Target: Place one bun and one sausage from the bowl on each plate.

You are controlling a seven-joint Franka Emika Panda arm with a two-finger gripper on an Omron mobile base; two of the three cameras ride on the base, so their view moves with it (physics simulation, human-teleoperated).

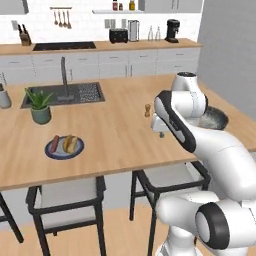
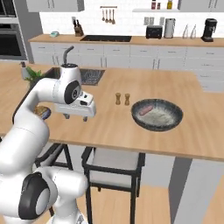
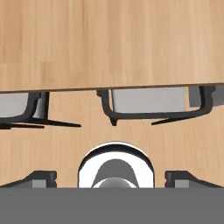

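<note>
One dark plate [image 1: 50,151] lies near the counter's front left, with a reddish sausage [image 1: 54,143] and a golden bun [image 1: 70,143] side by side on it. The plate's edge [image 2: 44,114] peeks out behind the arm in the right base view. The dark grey bowl [image 2: 176,119] sits to the right on the counter and holds a pinkish sausage [image 2: 145,110]; the arm half hides the bowl [image 1: 220,120] in the left base view. My gripper [image 1: 161,132] [image 2: 75,116] hangs open and empty above the counter's front edge, between plate and bowl. Its fingertips [image 3: 42,178] stand wide apart.
Salt and pepper shakers [image 2: 121,99] stand on the counter left of the bowl. A potted plant [image 1: 40,106] and the sink [image 1: 65,93] are at the back left. Black-framed stools [image 1: 67,197] are tucked under the counter's front edge.
</note>
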